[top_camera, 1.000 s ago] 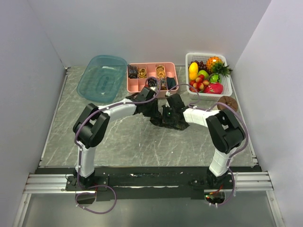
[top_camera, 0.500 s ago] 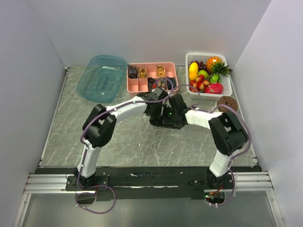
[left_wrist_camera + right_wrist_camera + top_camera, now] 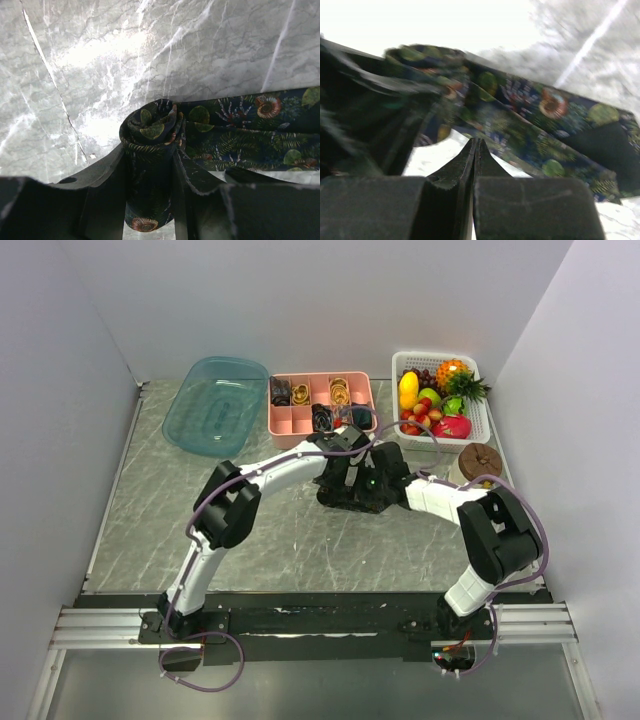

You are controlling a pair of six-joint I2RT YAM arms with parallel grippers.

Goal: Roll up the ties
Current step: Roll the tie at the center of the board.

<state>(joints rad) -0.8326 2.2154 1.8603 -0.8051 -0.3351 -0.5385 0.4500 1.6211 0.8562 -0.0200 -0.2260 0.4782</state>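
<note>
A dark navy tie with a leaf and flower print lies on the marble table (image 3: 150, 510) at mid-table. One end is wound into a coil (image 3: 150, 131), and my left gripper (image 3: 150, 197) is shut on that coil, a finger (image 3: 102, 182) on each side. The loose tail (image 3: 250, 131) runs off to the right, flat on the table. My right gripper (image 3: 476, 150) is shut with nothing between its fingers, its tips low just in front of the tail (image 3: 545, 125). From above, both grippers (image 3: 342, 466) (image 3: 364, 483) meet over the tie (image 3: 335, 498).
A pink divided tray (image 3: 285, 422) holding several rolled ties stands just behind the grippers. A blue plastic tub (image 3: 215, 405) is at the back left, a white fruit basket (image 3: 478, 415) at the back right, and a brown round object (image 3: 480, 456) in front of it.
The right gripper has shifted a little to the right, and the left arm has stretched further out. Neither gripper's state has changed.
</note>
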